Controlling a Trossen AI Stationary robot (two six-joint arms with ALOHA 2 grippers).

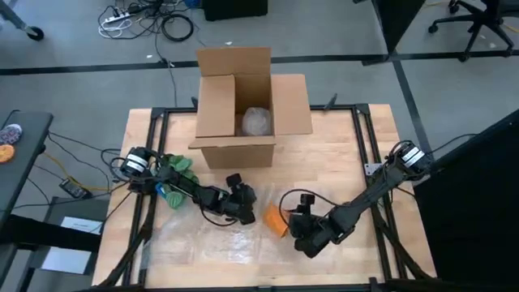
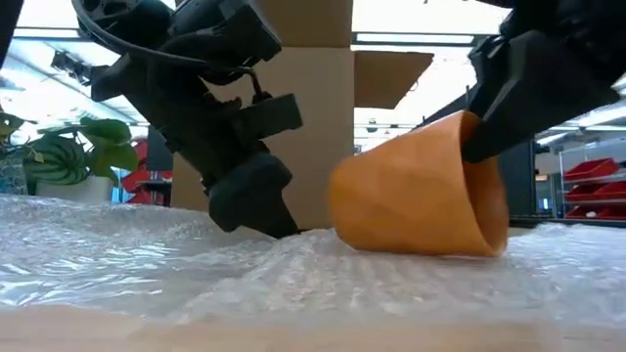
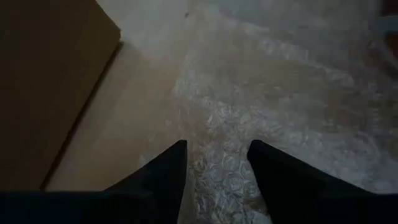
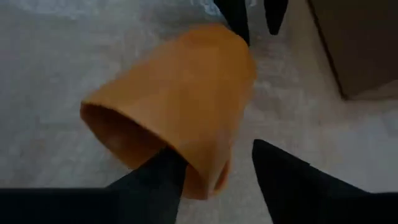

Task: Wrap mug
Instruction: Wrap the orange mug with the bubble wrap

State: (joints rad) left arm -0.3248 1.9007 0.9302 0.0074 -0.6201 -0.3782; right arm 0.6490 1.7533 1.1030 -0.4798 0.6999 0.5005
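Lying sideways on bubble wrap [image 2: 147,259], orange mug [image 2: 421,191] w/ rim toward right claw [image 4: 214,165], open astride rim; left claw [image 3: 216,165] open.

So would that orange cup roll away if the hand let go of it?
Possibly. The orange cup lies on its side and is tapered, so it would likely curve rather than roll straight. The soft bubble wrap under it probably slows it. The right hand straddles its rim.

box [image 1: 243,113] contents blurred, mug [image 4: 180,93] handle hidden
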